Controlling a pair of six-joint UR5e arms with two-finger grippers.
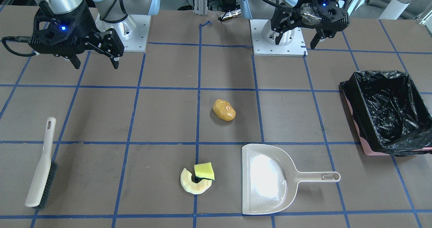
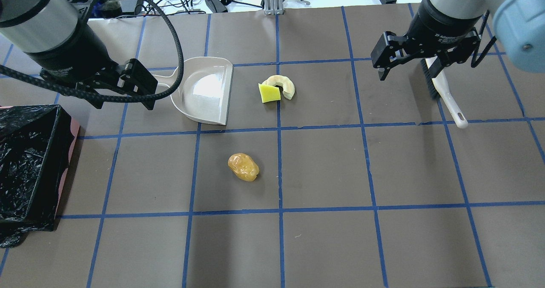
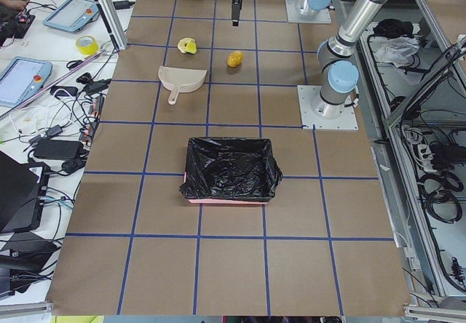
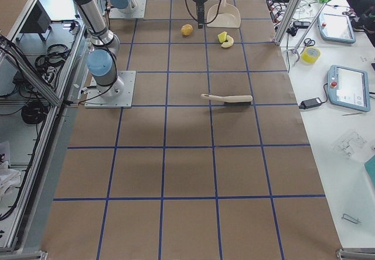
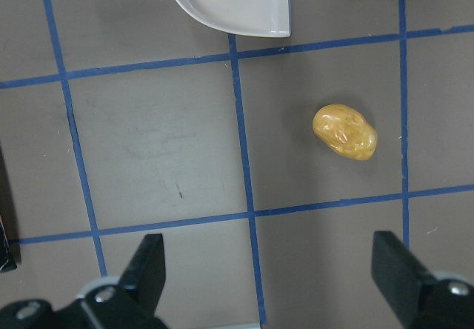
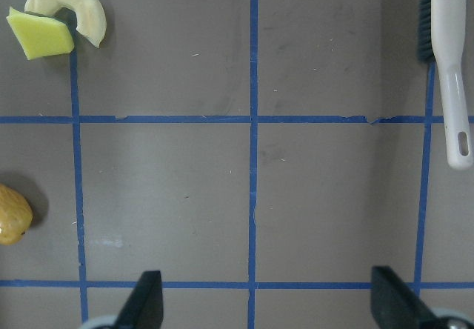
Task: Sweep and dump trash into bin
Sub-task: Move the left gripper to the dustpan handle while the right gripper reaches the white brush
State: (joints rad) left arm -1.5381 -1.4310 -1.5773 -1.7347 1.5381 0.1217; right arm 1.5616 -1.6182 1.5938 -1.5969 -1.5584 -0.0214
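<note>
Trash lump [image 1: 224,110], glossy golden-brown, potato-shaped

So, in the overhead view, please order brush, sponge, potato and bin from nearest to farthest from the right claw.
1. Brush, just beside the right claw, far right.
2. Sponge, centre, far side.
3. Potato, centre, nearer the robot.
4. Bin, left edge.

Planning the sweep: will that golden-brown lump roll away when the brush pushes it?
Likely. The lump is rounded and egg-shaped, so it may roll or veer off line. Its glossy skin looks slick, so the brush might slip past it.
</note>
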